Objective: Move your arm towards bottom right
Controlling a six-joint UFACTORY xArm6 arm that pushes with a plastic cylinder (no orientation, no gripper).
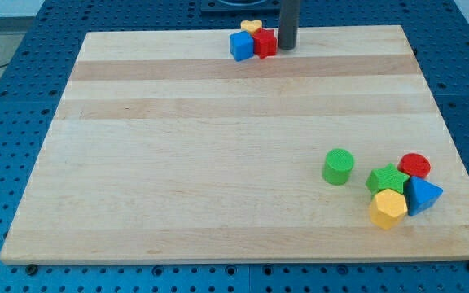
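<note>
Dark rod standing at the top edge of a pale wooden board [218, 163], beside a small cluster of blocks.

My tip [287, 47] rests just right of a red block [265, 44], apparently touching it; a blue cube [240, 45] sits against the red block's left, a yellow heart [252, 27] behind them; the rod carries no claw. Well apart at the bottom right: a green cylinder [338, 166] alone, then a tight group of green star [387, 178], red cylinder [414, 165], blue wedge-like block [422, 195] and yellow hexagon [388, 208]; all smooth-sided on the pale board [23, 89].
</note>
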